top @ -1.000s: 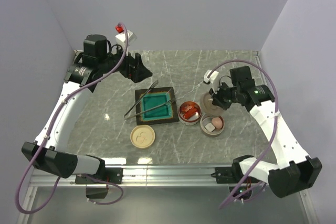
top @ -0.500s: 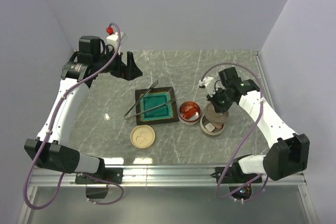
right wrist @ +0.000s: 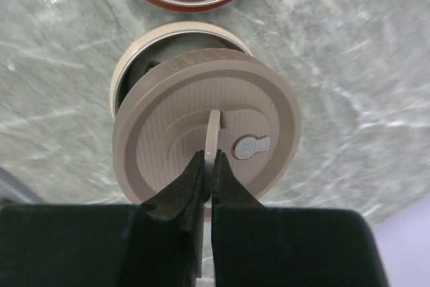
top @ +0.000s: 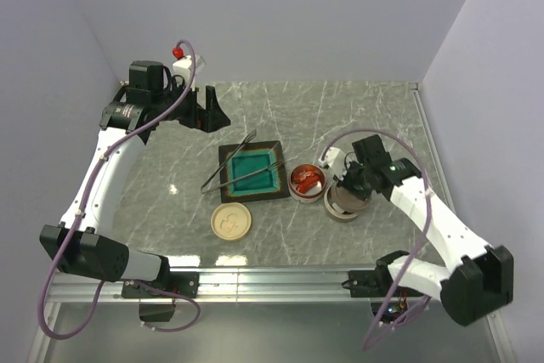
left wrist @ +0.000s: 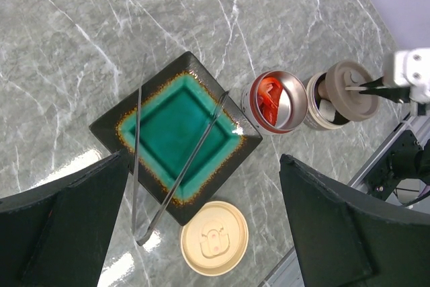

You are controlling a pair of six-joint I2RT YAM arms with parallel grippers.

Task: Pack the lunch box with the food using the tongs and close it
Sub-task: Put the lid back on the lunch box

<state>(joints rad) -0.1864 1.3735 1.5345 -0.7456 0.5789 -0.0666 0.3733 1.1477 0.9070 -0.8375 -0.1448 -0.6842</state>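
The grey marbled table (top: 357, 116) carries everything, with the square dark-rimmed teal tray (top: 270, 186) near its middle. The silver tongs (left wrist: 190, 160) lie untouched in a narrow V over the tray, one arm along its left edge and the other slanting across the teal centre. Their joined end rests off the tray, just beside the cream lid (left wrist: 213, 238), which lies flat on the table. The left gripper (top: 210, 110) hangs above the far left part of the table, well apart from the tray, its jaws spread wide and empty. Right of the tray stands a red-rimmed round container (left wrist: 290, 107) holding the red-orange food pieces (left wrist: 269, 99), and touching it is a taupe round container (right wrist: 124, 75). The right gripper (right wrist: 209, 173) is pinched tight on the upright tab of the taupe lid (right wrist: 168, 132), which sits off-centre over that container. A white cube (left wrist: 327, 109) shows inside, in the gap.
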